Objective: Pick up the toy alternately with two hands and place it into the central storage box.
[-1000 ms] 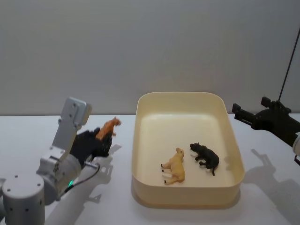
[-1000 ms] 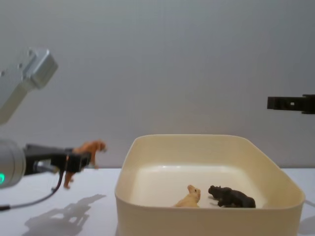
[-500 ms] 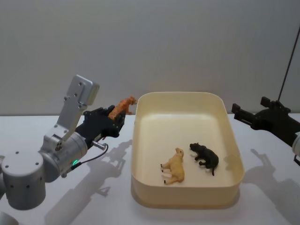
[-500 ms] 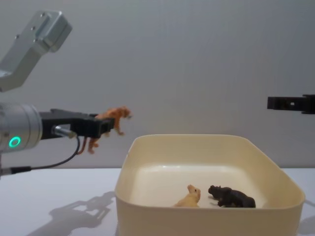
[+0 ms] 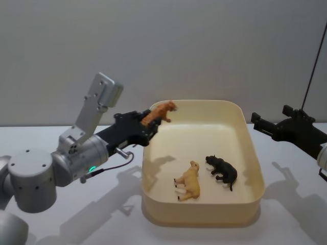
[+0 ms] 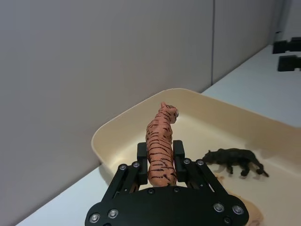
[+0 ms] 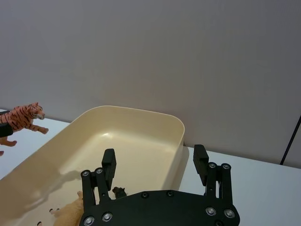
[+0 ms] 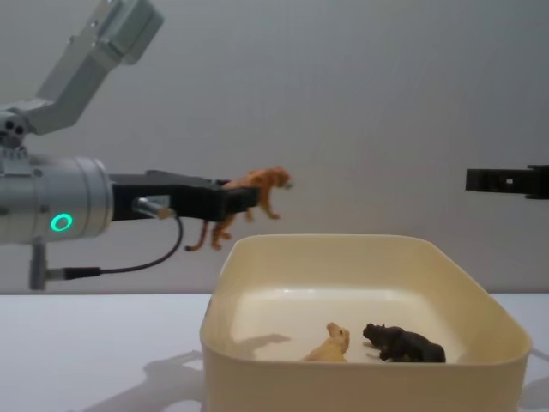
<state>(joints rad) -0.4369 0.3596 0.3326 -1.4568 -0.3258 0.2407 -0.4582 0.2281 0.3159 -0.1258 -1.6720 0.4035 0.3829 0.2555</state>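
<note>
An orange striped tiger toy (image 5: 159, 111) hangs in the air over the far left corner of the central storage box (image 5: 204, 103), a cream-yellow tub. My left gripper (image 5: 149, 120) is shut on the tiger's body, which the left wrist view shows squeezed between the black fingers (image 6: 142, 150). From the chest, the tiger (image 8: 257, 184) sits above the tub's left rim (image 8: 225, 257). My right gripper (image 5: 255, 119) hovers to the right of the tub, above the table, open with nothing in it (image 7: 155, 155).
A tan animal (image 5: 189, 181) and a black animal (image 5: 223, 171) lie on the tub floor, toward the near half. White table (image 5: 117, 214) surrounds the tub. A grey wall stands behind, with a thin black pole (image 5: 314, 66) at the far right.
My left arm has risen and swung right, carrying the tiger from over the table left of the tub to over the tub's far left corner. The right arm has not moved.
</note>
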